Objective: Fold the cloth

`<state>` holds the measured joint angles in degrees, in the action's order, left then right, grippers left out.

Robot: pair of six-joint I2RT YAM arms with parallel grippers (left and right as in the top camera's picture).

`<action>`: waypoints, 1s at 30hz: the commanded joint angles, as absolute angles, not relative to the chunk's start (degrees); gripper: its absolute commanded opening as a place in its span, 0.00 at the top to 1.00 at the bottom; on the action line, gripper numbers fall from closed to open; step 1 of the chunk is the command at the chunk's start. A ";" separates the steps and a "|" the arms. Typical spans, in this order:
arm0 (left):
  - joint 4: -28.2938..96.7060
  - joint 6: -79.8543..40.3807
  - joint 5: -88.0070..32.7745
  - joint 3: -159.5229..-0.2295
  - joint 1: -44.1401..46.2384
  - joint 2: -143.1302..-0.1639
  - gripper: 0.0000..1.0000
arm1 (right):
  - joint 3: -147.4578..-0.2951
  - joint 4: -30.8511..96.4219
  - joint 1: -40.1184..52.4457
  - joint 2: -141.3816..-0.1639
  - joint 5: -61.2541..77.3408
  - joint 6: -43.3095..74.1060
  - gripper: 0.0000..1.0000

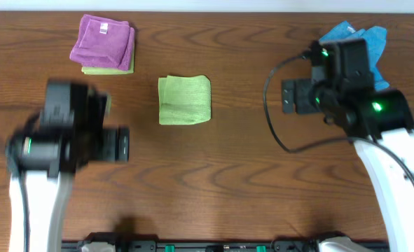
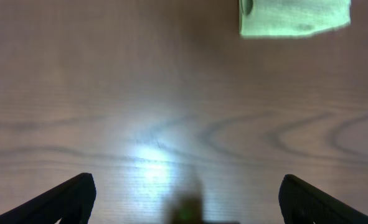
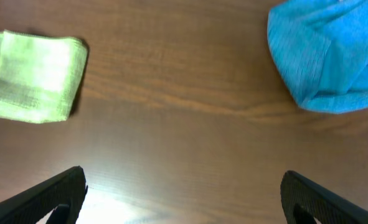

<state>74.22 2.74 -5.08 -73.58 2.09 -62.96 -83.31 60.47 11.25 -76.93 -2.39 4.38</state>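
We see the counter (image 2: 109,93) as dark brown wood with clear grain, smooth and slightly glossy: it gives back a pale spot of light between the left fingers (image 2: 71,196). The cloth (image 1: 184,100), ahead of them to the right, is lime-green fabric, soft and matt, with a fine woven texture. The blue cloth (image 3: 327,56), ahead of the right fingers (image 3: 62,190), looks matt and fluffy too. All fingers seem to be matt black plastic.

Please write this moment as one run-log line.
cloth: folded square, not held | left gripper: open, empty | right gripper: open, empty
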 commanded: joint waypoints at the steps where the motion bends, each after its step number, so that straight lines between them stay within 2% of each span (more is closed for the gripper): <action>1: 74.50 -1.61 -9.02 -64.42 2.04 -51.35 0.05 | -78.15 59.75 8.71 -71.07 3.66 -0.12 0.01; 6: 64.25 -12.03 -14.15 -50.70 2.04 -31.44 0.05 | -68.53 57.82 7.38 -61.63 7.11 -1.41 0.01; 10: 61.32 -20.49 -13.52 -44.10 2.04 -24.01 0.05 | -64.69 57.84 7.57 -58.00 9.30 -1.89 0.01; 21: 56.18 -20.88 -16.16 -40.56 2.04 -23.49 0.05 | -63.31 62.70 7.46 -53.49 12.49 0.80 0.01; 30: 50.26 -20.80 -14.41 -40.56 2.04 -23.51 0.05 | -53.69 65.14 7.46 -27.35 10.94 3.99 0.01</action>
